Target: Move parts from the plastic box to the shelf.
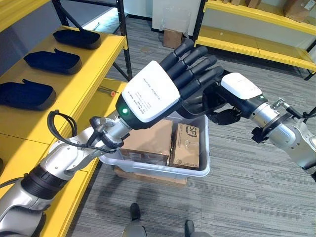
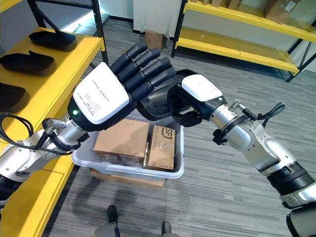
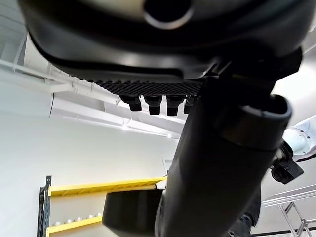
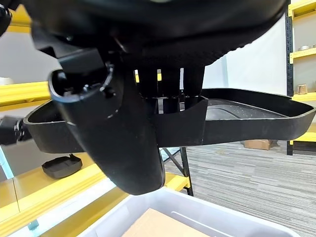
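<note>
Printed markings show on a cardboard box [image 1: 188,146] and the left hand's [image 1: 148,98] white cover; only the box's large "SF" is legible.

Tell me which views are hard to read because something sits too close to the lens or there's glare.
Left wrist view: the left hand looms close as a dark soft mass against a bright ceiling. Right wrist view: the right hand blocks the middle, though the black part it grips reads clearly. Eye views: evenly lit, only a mild sheen on the plastic box.
</note>
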